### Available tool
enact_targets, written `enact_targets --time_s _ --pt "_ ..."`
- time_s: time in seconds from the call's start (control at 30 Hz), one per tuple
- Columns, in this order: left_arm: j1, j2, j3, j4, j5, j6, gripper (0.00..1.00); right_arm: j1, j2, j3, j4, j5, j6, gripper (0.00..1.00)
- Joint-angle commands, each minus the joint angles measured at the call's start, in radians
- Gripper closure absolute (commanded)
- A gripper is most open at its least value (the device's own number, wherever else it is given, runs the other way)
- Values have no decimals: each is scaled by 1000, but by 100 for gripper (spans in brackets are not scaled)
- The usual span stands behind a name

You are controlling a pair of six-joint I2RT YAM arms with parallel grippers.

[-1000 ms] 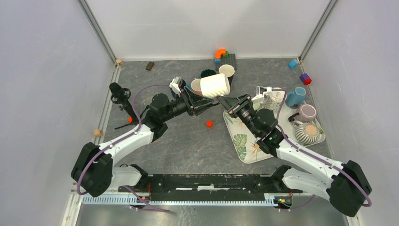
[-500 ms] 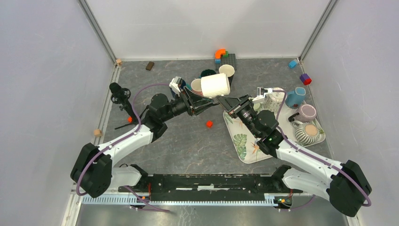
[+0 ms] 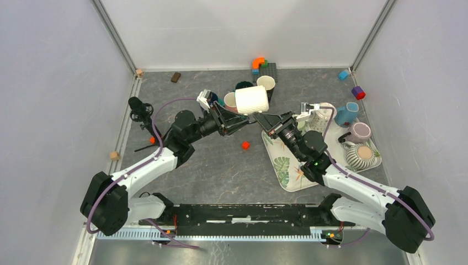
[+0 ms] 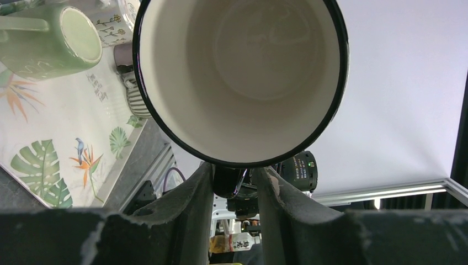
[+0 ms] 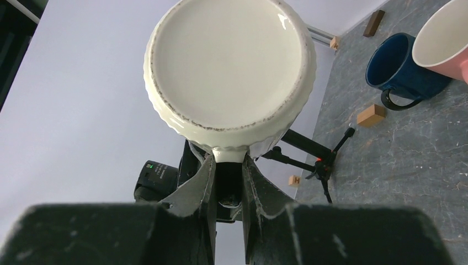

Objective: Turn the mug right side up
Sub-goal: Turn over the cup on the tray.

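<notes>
The mug (image 3: 252,100) is being flanked by left gripper (image 3: 246,117) and right gripper (image 3: 261,117), left of the tray (image 3: 284,171).

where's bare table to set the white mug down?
Best patch: bare tabletop near centre, bordered by the red block behind and the tray on the right. Also back-left, between the brown block and the mic stand. Crowded: cups at back centre, tray's far end.

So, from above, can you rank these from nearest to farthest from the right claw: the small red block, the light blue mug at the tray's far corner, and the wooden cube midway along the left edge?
From the right gripper:
1. Red block, close by, slightly toward the arm bases.
2. Light blue mug, off to the right.
3. Wooden cube, far left edge.
</notes>
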Motion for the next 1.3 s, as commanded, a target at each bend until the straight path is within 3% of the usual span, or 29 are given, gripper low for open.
enact_targets --time_s 0.0,0.47,0.6,0.8,1.0,1.27 --pt "2 -34 21 72 -15 -2 60 3 4 2 82 -60 -3 100" --pt "0 -39 53 -2 7 62 61 3 92 4 163 -127 52 100" --pt "0 -45 64 -36 0 84 69 4 89 -4 160 -127 51 100" --pt "0 -47 89 -84 0 126 96 4 83 -26 144 -138 42 100" --pt "1 -76 113 -172 -15 211 98 4 78 -28 94 -150 -4 100" --pt "1 -138 139 -337 -85 344 98 4 95 -24 25 -168 -84 72"
